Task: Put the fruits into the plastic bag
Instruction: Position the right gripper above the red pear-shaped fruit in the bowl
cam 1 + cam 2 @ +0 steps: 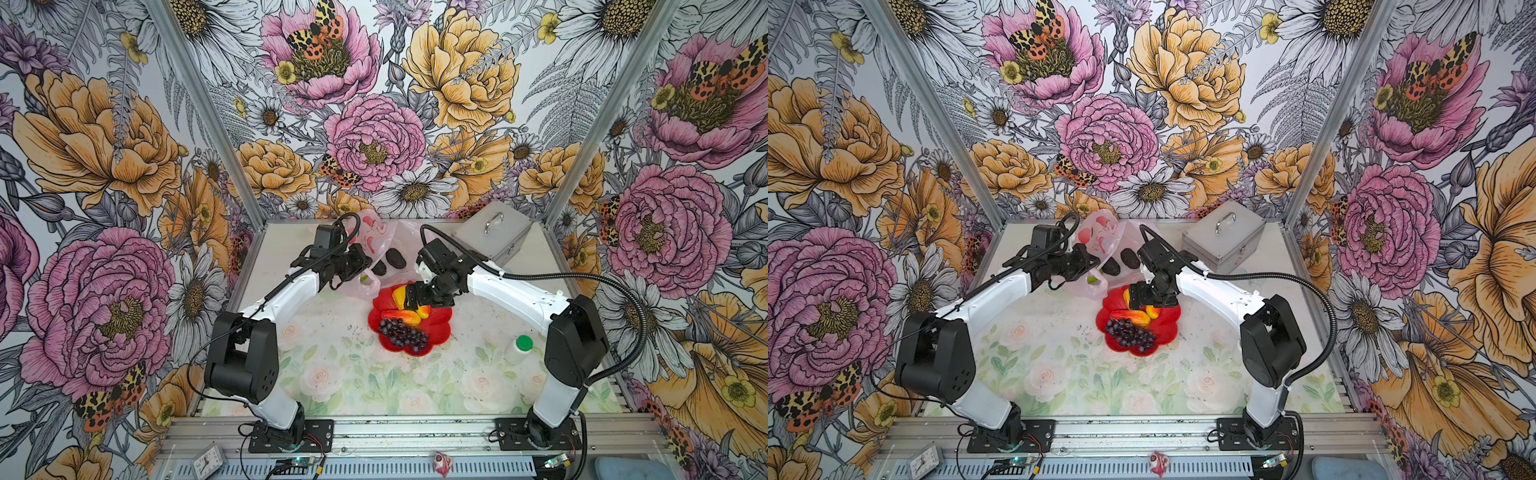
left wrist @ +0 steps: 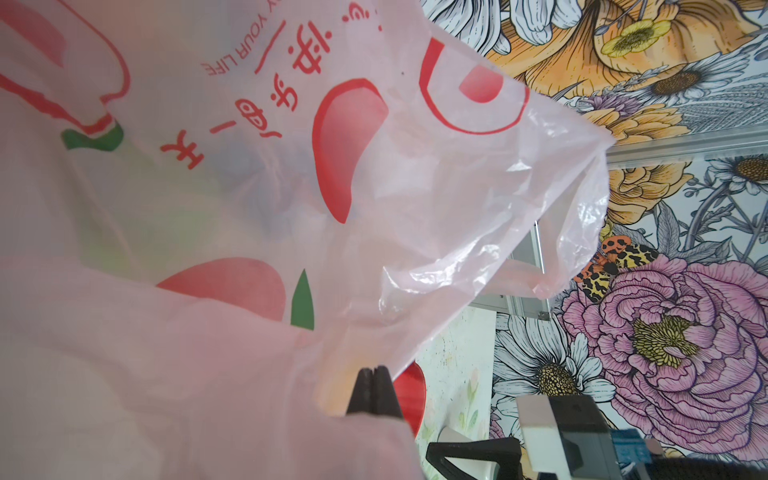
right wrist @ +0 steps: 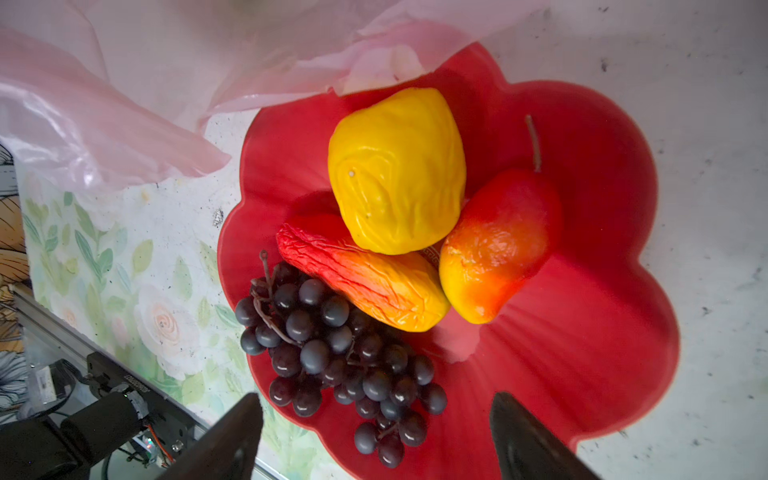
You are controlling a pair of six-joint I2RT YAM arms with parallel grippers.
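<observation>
The pale pink plastic bag (image 1: 374, 239) (image 2: 291, 166) lies at the back middle of the table. My left gripper (image 2: 376, 374) (image 1: 360, 262) is shut on a fold of its edge and holds it up. Two dark avocados (image 1: 395, 257) and a green fruit (image 1: 365, 279) rest in the bag's spread plastic. My right gripper (image 3: 376, 401) (image 1: 410, 297) hangs open over the red plate (image 3: 582, 332), holding nothing. On the plate lie a yellow lumpy fruit (image 3: 395, 170), a wrinkled red-orange fruit (image 3: 361, 286), a red-orange stemmed fruit (image 3: 498, 245) and a dark grape bunch (image 3: 345, 345).
A silver metal case (image 1: 494, 232) with a handle stands at the back right. A white bottle with a green cap (image 1: 519, 349) stands at the right, beside my right arm. A small clock (image 1: 208, 459) sits on the front rail.
</observation>
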